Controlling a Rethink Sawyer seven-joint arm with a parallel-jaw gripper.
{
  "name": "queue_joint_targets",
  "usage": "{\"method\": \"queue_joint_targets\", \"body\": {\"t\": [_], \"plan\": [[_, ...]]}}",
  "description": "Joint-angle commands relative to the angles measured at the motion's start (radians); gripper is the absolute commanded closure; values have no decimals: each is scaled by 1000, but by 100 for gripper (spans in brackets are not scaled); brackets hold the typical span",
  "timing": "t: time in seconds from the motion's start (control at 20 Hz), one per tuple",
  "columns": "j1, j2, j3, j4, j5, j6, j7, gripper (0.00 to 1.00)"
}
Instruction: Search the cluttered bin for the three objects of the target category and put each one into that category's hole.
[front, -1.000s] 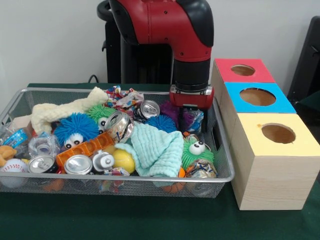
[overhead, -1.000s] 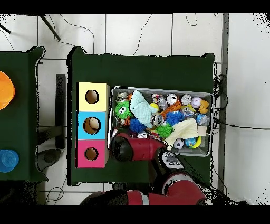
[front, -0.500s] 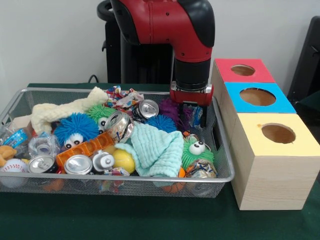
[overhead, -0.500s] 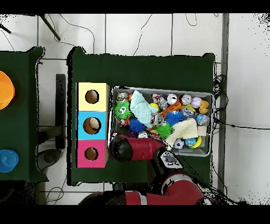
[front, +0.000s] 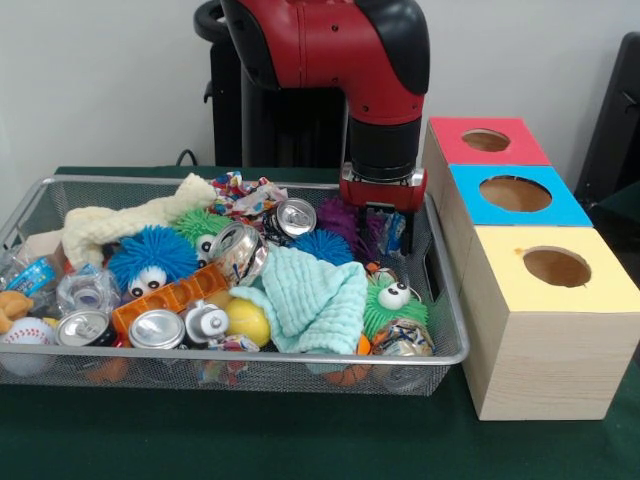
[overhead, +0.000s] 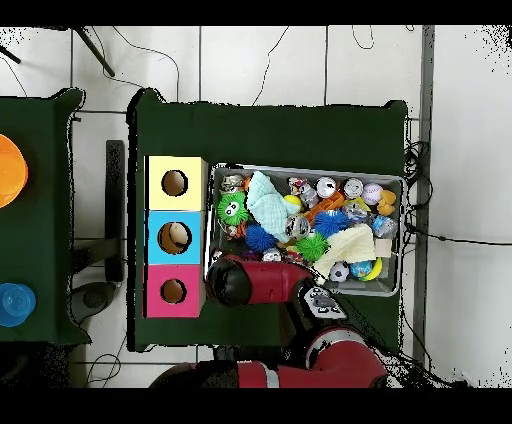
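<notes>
The step in hand looks like a pick from the silver wire-mesh bin (front: 440, 352). The black two-finger pincer (front: 385, 225) hangs low at the bin's far corner, nearest the wooden box with red, blue and yellow holed tops (front: 515, 193). A purple spiky plush ball (front: 345, 217) and a crinkled blue foil packet (front: 392, 232) sit right at its tips. The tips stand wide apart; I cannot tell whether they grip anything. Next would be a small shift, still low in the bin.

Contents of the wire bin (front: 440, 352): five fuzzy balls with eyes or spikes visible (one blue (front: 150, 258), one smaller blue (front: 322, 246), two green (front: 392, 300), one purple); at least four cans (front: 157, 329); two cloths (front: 318, 297). Beside the bin: three holed boxes (front: 545, 330).
</notes>
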Motion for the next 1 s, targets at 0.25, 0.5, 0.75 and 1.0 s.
{"method": "queue_joint_targets", "body": {"t": [0.25, 0.5, 0.75, 1.0], "plan": [[-18, 45, -3, -28, -54, 138, -6, 0], [-32, 44, 20, -32, -85, 135, -44, 0], [-58, 5, 78, -16, -169, 155, -130, 0], [-90, -10, 127, -16, -268, 224, -222, 0]]}}
